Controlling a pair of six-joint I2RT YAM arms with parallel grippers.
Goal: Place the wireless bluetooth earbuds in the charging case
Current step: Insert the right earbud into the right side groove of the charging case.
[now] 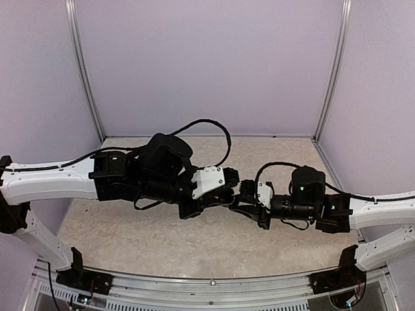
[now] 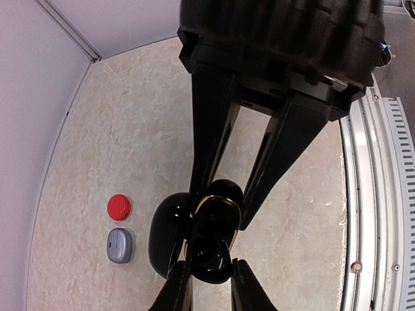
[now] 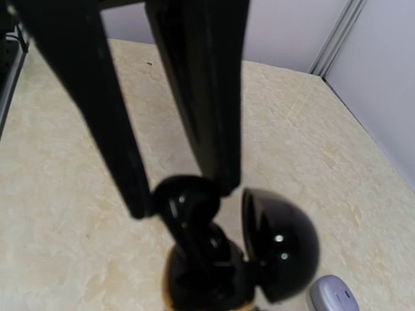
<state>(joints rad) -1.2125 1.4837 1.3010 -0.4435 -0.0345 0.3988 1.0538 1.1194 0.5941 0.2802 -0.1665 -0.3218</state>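
Beige tabletop [image 1: 130, 240], end effectors [image 1: 238, 189] tip-to-tip

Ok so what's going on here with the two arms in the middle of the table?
The two arms meet mid-table. The left gripper is clamped on the open black charging case, its lid swung aside. The right gripper pinches a black earbud right at the case's opening; whether it is seated yet can't be told. A closed grey case and a small red round item lie on the table nearby, untouched.
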